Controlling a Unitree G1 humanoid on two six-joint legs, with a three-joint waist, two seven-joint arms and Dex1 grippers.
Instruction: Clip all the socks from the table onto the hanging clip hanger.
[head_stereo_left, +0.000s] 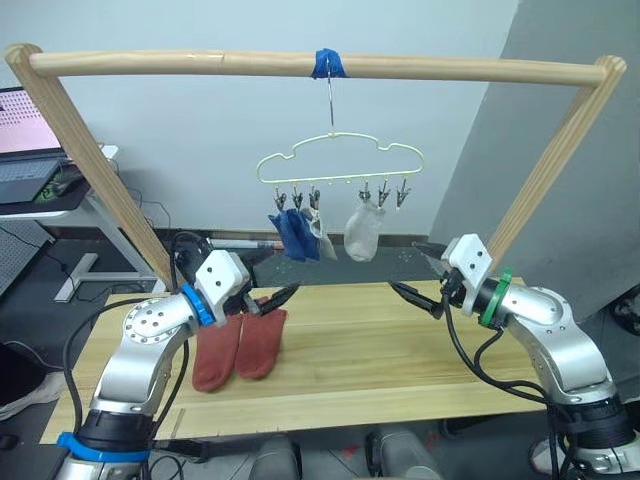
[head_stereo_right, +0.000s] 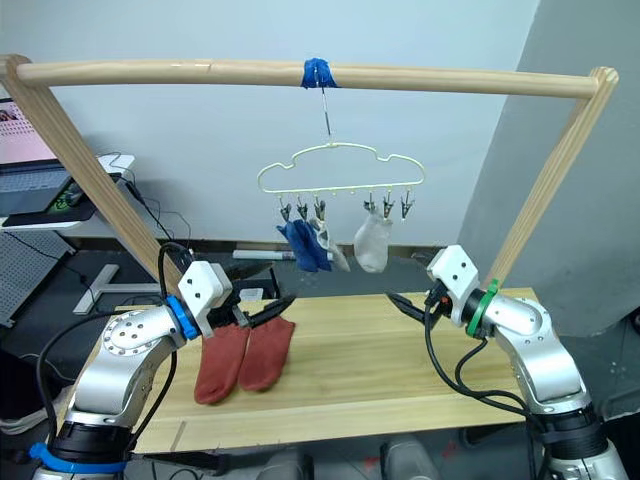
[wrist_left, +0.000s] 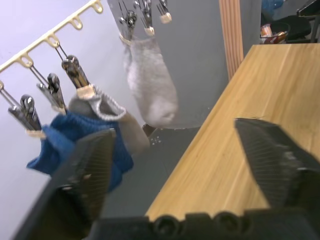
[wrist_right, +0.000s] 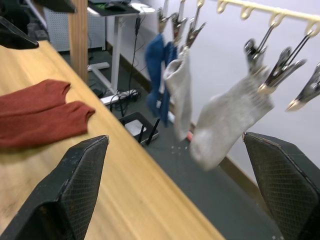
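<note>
Four of the six socks appear to be clipped already: on the clip hanger (head_stereo_left: 340, 160), which hangs by its hook from the wooden pole frame (head_stereo_left: 300, 64) above the far edge of the counter (head_stereo_left: 400, 350), two blue socks (head_stereo_left: 296, 234) hang bunched together at the left clips, a grey sock (head_stereo_left: 322, 232) hangs just beside them, and another grey sock (head_stereo_left: 363, 230) hangs right of the middle. One clip at the right end (head_stereo_left: 393, 193) looks free. What is left are the two rust red socks (head_stereo_left: 240, 345), lying flat side by side on the left part of the counter, touching each other. The left claw (head_stereo_left: 262, 303) hovers well above their far ends with its fingers spread apart and empty; the right claw (head_stereo_left: 415, 290) is held over the right part of the counter, well apart from the socks, also spread wide and holding nothing. Roughly two thirds done, judging by the count.
</note>
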